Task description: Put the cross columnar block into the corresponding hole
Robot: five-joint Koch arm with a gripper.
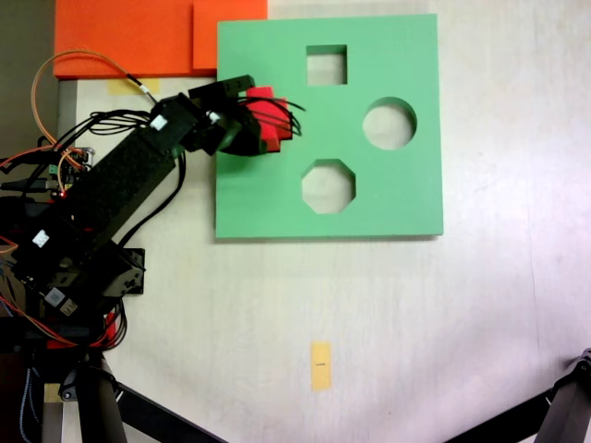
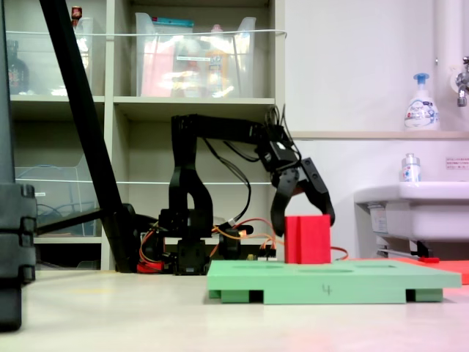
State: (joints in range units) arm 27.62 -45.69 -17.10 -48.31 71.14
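Red foam catches the eye first: the cross columnar block [image 2: 307,239] stands upright on the green foam board [image 1: 388,198], its lower end seemingly sunk at the spot where the corresponding hole must lie, though the arm hides that cutout from above and I cannot tell how deep it sits. Around it the gripper [image 2: 302,218] hangs with its jaws closed, 1 finger on each side, both gripping the foam. To my eye the placing is nearly done; a clean finish means opening the jaws and lifting straight up without brushing the block, and if it sits proud, a gentle press from above would seat it flush. On the board the square cutout [image 1: 326,65], the round cutout [image 1: 389,124] and the octagonal cutout [image 1: 328,185] lie empty. Beyond, a pale table [image 1: 369,323] carries a small yellow tag [image 1: 320,365] and an orange sheet [image 1: 129,37]; shelving [image 2: 146,110] and a sink [image 2: 410,209] with a soap bottle [image 2: 421,103] back the room.
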